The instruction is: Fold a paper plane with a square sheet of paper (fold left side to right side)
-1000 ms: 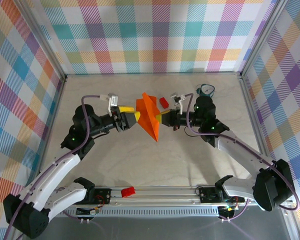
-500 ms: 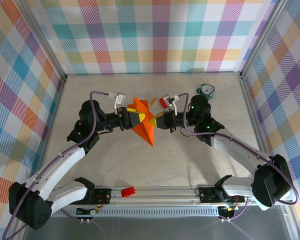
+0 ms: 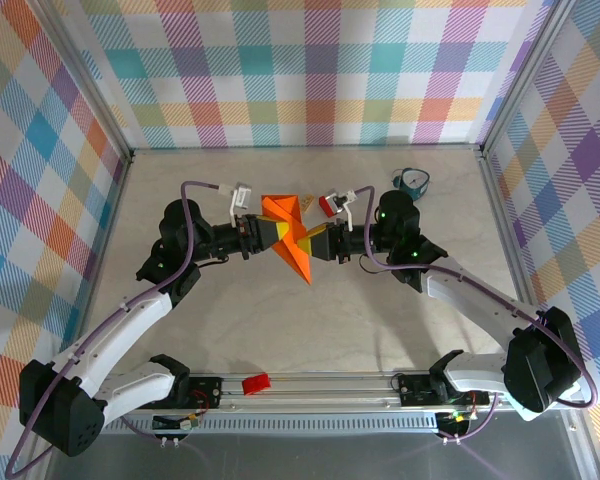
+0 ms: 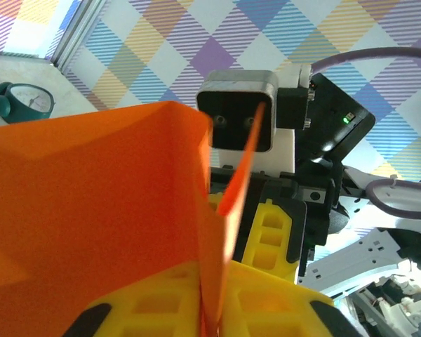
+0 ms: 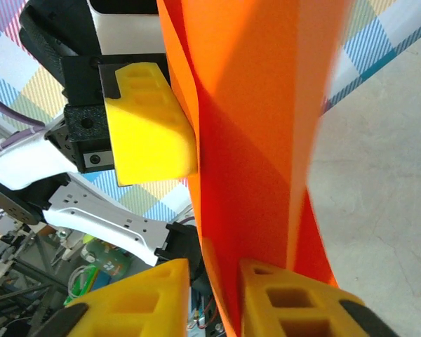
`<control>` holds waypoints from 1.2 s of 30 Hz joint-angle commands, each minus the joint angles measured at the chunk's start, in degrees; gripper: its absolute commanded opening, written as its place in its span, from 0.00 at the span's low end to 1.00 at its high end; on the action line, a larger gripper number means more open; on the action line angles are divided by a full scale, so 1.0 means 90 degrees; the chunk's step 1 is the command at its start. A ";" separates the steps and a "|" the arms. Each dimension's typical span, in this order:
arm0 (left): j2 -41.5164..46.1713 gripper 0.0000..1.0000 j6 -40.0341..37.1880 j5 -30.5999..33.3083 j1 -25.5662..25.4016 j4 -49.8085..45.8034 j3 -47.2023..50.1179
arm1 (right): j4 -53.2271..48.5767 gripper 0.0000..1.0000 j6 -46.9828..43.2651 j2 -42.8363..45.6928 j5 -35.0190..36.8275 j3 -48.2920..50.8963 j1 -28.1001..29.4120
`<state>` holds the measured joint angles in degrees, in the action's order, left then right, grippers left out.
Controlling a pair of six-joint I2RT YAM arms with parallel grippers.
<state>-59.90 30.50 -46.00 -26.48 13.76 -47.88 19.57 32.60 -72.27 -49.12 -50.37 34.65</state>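
The square sheet of paper is bright orange and folded into a creased pointed shape. It hangs above the table's middle between both grippers. My left gripper comes in from the left, its yellow jaws shut on the paper's edge, seen close up at my left gripper. My right gripper faces it from the right. In the right wrist view the paper stands between my right gripper's parted jaws, with a gap beside the left finger. The left gripper's yellow finger shows behind the sheet.
A small red block lies just behind the grippers. A teal alarm clock stands at the back right, also the teal clock. Another red block rests on the front rail. Checked walls close the table in.
The left gripper has closed onto the paper. The right gripper's jaws, shut on the paper before, have parted. Both grippers have shifted slightly toward each other.
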 commanded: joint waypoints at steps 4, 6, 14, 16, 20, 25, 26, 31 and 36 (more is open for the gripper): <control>0.0127 0.08 -0.0016 -0.0045 -0.0041 0.0307 -0.0050 | -0.0545 0.39 -0.0454 0.0414 0.0378 -0.0157 0.0029; 0.0118 0.07 -0.0020 -0.0045 -0.0035 0.0329 -0.0026 | -0.0884 0.45 -0.0667 0.0594 0.0624 -0.0169 0.0028; 0.0037 0.00 -0.0020 -0.0045 -0.0043 0.0507 0.0007 | -0.1958 0.74 -0.1275 0.1622 0.1980 -0.0001 0.0025; 0.0018 0.00 -0.0042 -0.0080 -0.0043 0.0555 0.0036 | -0.2047 0.82 -0.1334 0.1844 0.2254 0.0122 0.0017; -0.0013 0.00 -0.0144 -0.0106 -0.0046 0.0620 0.0057 | -0.2154 0.95 -0.1416 0.2236 0.2792 0.0382 0.0017; -0.0164 0.00 -0.0186 -0.0246 -0.0039 0.0781 0.0010 | -0.2268 0.99 -0.1490 0.2491 0.3111 0.0580 -0.0031; -0.0207 0.00 -0.0186 -0.0274 -0.0042 0.0821 0.0003 | -0.2305 0.99 -0.1489 0.2517 0.3106 0.0601 -0.0065; -0.0402 0.00 -0.0234 -0.0427 -0.0045 0.1005 -0.0061 | -0.2263 0.99 -0.1316 0.2525 0.2612 0.0700 -0.0424; -0.0583 0.00 -0.0252 -0.0660 -0.0038 0.1147 -0.0126 | -0.1985 0.99 -0.1099 0.2353 0.1521 0.0747 -0.0725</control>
<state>-64.62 29.69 -49.01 -26.48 20.34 -47.81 -0.93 21.61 -50.50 -28.27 -43.90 28.91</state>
